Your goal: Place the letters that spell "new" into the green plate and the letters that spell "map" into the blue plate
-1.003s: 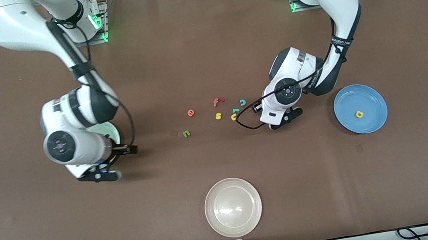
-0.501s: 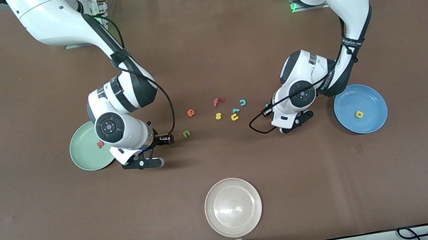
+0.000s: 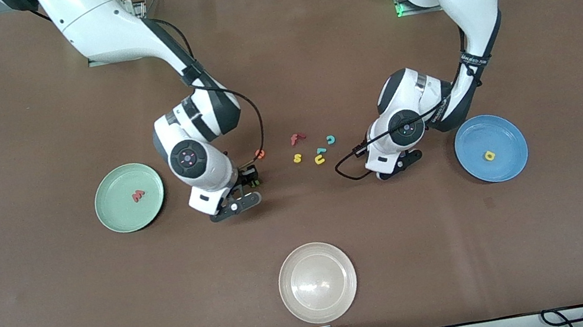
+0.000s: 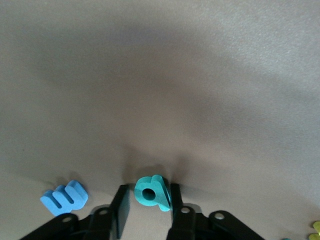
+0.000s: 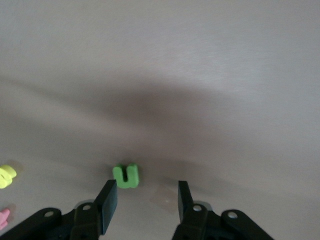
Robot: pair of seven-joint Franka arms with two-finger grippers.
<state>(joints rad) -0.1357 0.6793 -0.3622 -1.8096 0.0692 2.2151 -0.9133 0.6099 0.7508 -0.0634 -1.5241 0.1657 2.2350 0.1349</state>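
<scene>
Progress, nearest first:
- Large white plate [image 3: 317,282] nearest front camera, no letters in it (not part of task).
- Blue plate [image 3: 491,148]: yellow a [image 3: 489,155] in; m, p not yet.
- Left hand [image 4: 148,192] low at surface, narrow, fingers astride teal p [image 4: 152,192], not clamped; blue m [image 4: 64,196] just beside.
- Right hand [image 5: 146,186] low, fingers apart, holding nothing; green n [image 5: 125,176] just off one fingertip.
- Green plate [image 3: 129,197]: red w [image 3: 138,196] in.
- Orange e [image 3: 260,154] on surface, farther back.
- Judgement: two of six placed.

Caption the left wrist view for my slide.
Left gripper straddling the teal p, blue m lying beside it on the table.
</scene>
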